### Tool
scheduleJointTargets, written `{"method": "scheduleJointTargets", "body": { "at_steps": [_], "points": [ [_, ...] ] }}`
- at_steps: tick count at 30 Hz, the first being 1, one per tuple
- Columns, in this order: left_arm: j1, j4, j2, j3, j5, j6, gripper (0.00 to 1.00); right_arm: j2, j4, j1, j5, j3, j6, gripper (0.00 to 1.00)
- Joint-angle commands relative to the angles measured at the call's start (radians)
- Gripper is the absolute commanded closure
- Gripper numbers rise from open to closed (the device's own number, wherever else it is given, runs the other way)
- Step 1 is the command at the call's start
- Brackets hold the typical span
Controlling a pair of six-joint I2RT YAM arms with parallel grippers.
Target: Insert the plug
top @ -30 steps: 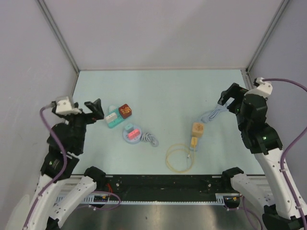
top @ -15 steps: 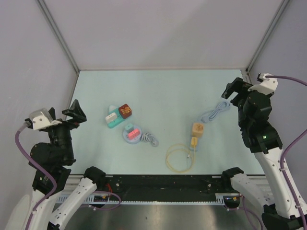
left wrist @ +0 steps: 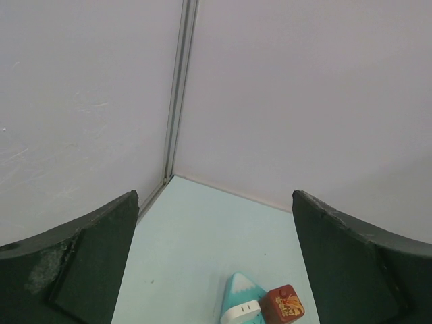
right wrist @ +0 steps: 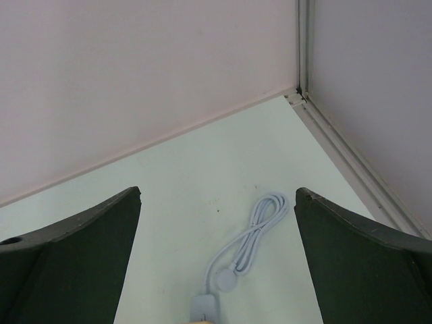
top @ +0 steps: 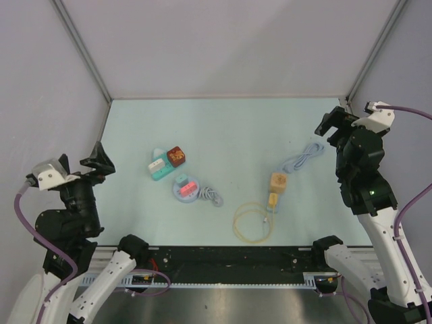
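A teal mountain-shaped socket block (top: 158,167) with a white outlet face lies left of centre, and a red-brown cube plug (top: 176,156) touches it. Both also show at the bottom of the left wrist view, the teal block (left wrist: 241,305) and the red-brown cube (left wrist: 284,304). My left gripper (top: 82,162) hangs open, well left of them, with nothing in it. A tan adapter (top: 277,182) joins a yellow cable loop (top: 251,221) and a lilac cable bundle (top: 304,158). My right gripper (top: 337,121) is open and empty above the lilac cable (right wrist: 260,226).
A round blue-and-pink holder (top: 185,189) with a small coiled grey cable (top: 212,196) lies near the teal block. Walls stand on the left, back and right, with metal corner posts (left wrist: 177,101). A lilac connector (right wrist: 204,308) shows at the bottom of the right wrist view.
My left arm has swung back and to the left, away from the teal block. My right gripper has drawn back a little toward the right wall. Both stayed open.
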Motion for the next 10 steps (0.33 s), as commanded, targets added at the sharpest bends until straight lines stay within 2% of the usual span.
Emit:
{"method": "scheduleJointTargets", "body": {
  "at_steps": [1,10],
  "points": [
    [0.005,0.04,-0.016,0.022,-0.018,0.051,0.0,-0.017,0.046,-0.003,0.029,0.029,-0.021,0.0],
    [0.005,0.039,-0.023,0.031,-0.009,0.063,0.0,-0.023,0.04,-0.004,0.038,0.029,-0.009,0.0]
  ]
}}
